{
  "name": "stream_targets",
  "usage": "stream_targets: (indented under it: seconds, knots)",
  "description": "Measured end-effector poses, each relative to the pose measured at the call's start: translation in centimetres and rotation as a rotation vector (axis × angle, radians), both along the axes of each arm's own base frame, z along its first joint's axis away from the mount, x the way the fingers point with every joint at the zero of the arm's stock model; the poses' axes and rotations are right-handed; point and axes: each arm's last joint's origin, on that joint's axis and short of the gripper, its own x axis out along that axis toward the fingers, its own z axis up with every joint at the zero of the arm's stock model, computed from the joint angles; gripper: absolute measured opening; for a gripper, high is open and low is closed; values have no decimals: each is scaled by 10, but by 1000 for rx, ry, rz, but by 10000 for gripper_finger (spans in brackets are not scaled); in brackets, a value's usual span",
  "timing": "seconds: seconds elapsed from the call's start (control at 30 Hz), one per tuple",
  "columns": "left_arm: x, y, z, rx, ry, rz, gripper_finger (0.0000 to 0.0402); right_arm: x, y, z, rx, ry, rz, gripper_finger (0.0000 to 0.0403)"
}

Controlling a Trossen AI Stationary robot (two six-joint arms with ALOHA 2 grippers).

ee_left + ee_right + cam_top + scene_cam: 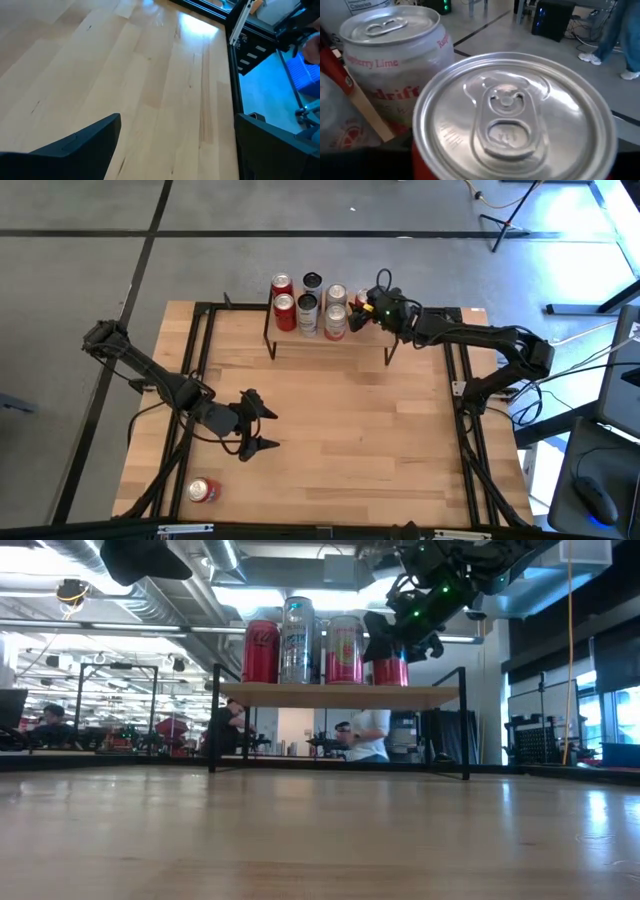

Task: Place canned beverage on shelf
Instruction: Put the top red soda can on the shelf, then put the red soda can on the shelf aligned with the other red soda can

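Presently upright on the shelf: red can between part-open right fingers, hold uncertain; left fingers wide, empty.

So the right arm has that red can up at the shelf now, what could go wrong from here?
The right gripper sits at the red can on the right end of the shelf, hard beside the pink-and-white can; pulling away crookedly could knock either one. The can looks near the shelf's end, so a nudge might tip it off. One more can stands upright near the table's front, beyond the waiting open left gripper, and may tip if bumped.
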Motion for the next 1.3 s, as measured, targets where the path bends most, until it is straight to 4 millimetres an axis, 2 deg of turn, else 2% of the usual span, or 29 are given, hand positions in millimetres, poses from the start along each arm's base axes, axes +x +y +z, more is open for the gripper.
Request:
stream_targets:
  seconds: [0.17, 0.33, 0.4, 0.6, 0.7, 0.83, 0.97, 1.07, 1.3]
  knots:
    - [0, 0, 0, -1, -2, -1, 381, 0, 0, 0, -12, 23, 8, 332]
    - [0, 0, 0, -1, -2, -1, 381, -1, 0, 7, -30, 29, 16, 348]
    - [0, 0, 0, -1, -2, -1, 381, -2, 1, 18, -43, 11, 21, 348]
    - [0, 0, 0, -5, -1, -7, 381, -8, 5, 69, -93, 37, 52, 349]
    - [0, -1, 0, -8, -4, -7, 381, -13, 16, 95, -66, 37, 135, 350]
    - [2, -2, 3, -28, -36, -9, 381, -8, 51, 120, -4, -8, 398, 350]
    - [7, -5, 6, -41, -89, -34, 381, 5, 100, 126, 79, -74, 652, 350]
    - [10, -8, 8, -39, -124, -56, 381, 15, 138, 118, 126, -101, 739, 350]
    - [8, -15, 13, -141, -93, -147, 381, 29, 218, 83, 239, -93, 771, 350]
